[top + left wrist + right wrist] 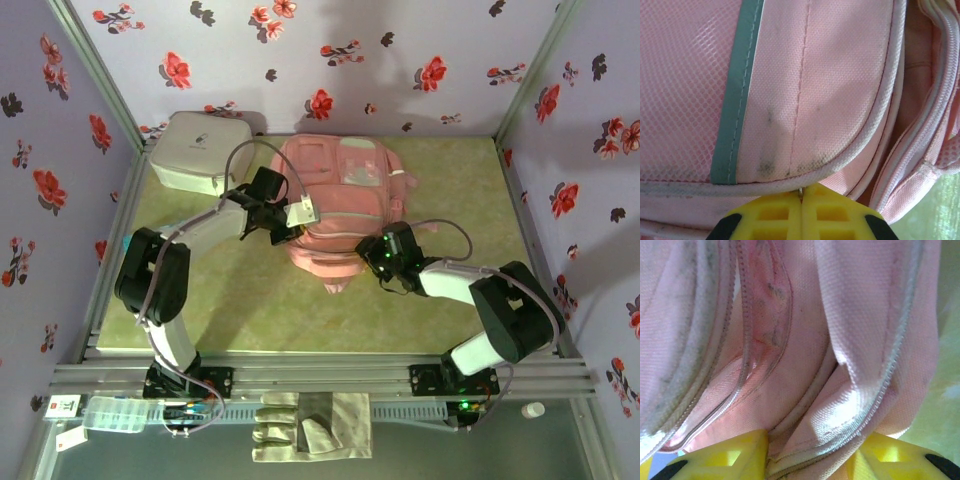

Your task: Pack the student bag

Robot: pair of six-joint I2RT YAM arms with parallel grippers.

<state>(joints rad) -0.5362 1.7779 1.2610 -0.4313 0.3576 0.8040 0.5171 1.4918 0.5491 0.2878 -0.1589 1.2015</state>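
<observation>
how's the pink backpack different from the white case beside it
The student bag is pink and clearly the bigger; the zip case is white-grey and smaller. The student bag lies mid-table, the zip case in the far-left corner. The student bag looks floppy and creased, while the zip case keeps a neat rounded-rectangle shape. Both lie flat on the green table.

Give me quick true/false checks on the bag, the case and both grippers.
1. The left gripper is wide open. False: its fingers meet at the edge of the student bag.
2. Bag fabric sits between the fingers of the right gripper. True.
3. The white-grey case is packed inside the bag. False: it lies outside, at the far left corner.
4. A glove lies near the arm bases. True.
</observation>
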